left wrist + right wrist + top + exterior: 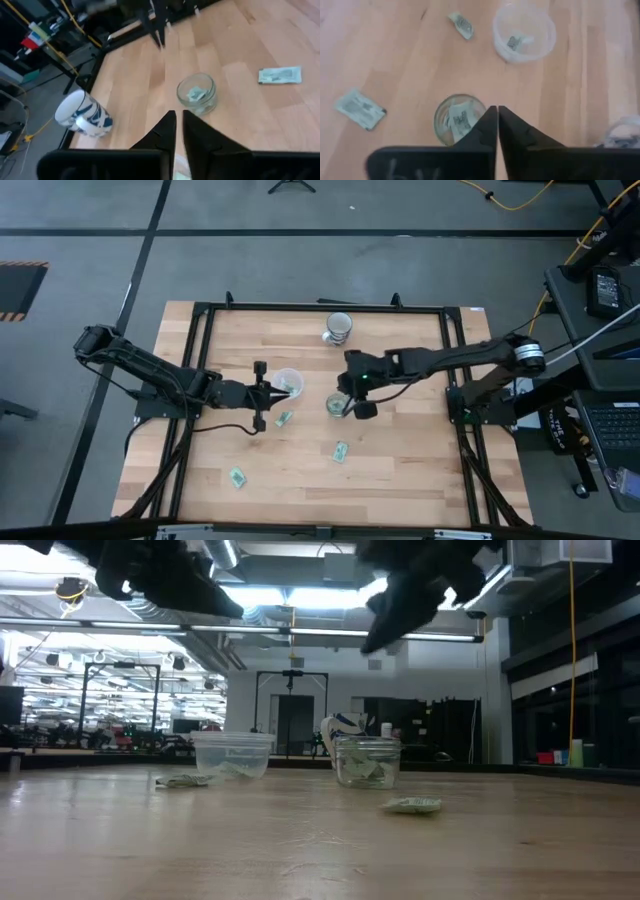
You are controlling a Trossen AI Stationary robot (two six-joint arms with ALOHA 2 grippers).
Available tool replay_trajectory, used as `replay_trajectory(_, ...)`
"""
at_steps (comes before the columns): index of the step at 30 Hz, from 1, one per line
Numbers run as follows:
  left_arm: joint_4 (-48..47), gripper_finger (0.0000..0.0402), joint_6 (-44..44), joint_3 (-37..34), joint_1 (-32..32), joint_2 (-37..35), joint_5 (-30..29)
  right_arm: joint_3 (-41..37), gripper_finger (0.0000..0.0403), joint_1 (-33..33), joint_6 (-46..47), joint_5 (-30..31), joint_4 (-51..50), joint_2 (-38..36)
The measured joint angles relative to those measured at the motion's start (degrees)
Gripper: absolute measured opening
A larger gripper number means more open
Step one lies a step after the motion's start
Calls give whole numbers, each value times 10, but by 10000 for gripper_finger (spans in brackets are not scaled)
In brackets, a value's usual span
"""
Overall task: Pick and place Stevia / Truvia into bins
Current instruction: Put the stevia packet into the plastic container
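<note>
Hovering above the glass cup (455,120), the right tool (497,112) is closed, empty; left tool (179,116) likewise by the plastic cup (287,383). Descending carelessly risks toppling cups, spilling packets (461,120).

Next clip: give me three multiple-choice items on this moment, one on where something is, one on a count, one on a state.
1. Where does the right tool sit?
A. Over the glass cup
B. Over the mug
C. Off the table

2. How many packets lie loose on the table?
A. One
B. Three
C. Six

3. How are the right tool's fingers?
A. Wide apart
B. Together, holding nothing
C. Clamped on the mug

Answers:
1 A, its wrist view looks straight down on the glass cup.
2 B, the high view shows a packet by the wide cup, a middle packet and a near-left packet.
3 B, the fingers meet with nothing between them.

The left tool waits beside the wide cup.
</note>
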Motion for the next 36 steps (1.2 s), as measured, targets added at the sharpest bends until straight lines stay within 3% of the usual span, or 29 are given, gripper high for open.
replay_trajectory(3, -10, 53, -21, 0, 0, 1, 1, -33, 7, 10, 27, 2, 24, -39)
replay_trajectory(10, -11, 131, -82, 0, -2, 21, 4, -205, 5, 52, 59, 62, 234, -105)
replay_trajectory(16, 10, 179, -191, 0, -2, 66, 4, -291, 11, 73, 100, 67, 346, -136)
replay_trajectory(24, -35, 187, -311, 35, -34, 133, -1, -311, 13, 76, 96, 97, 366, -142)
replay_trajectory(31, -204, 187, -450, 114, -80, 192, -46, -307, 14, 76, 46, 97, 373, -142)
replay_trajectory(36, -278, 187, -541, 142, -88, 229, -36, -307, 14, 76, 9, 97, 396, -142)
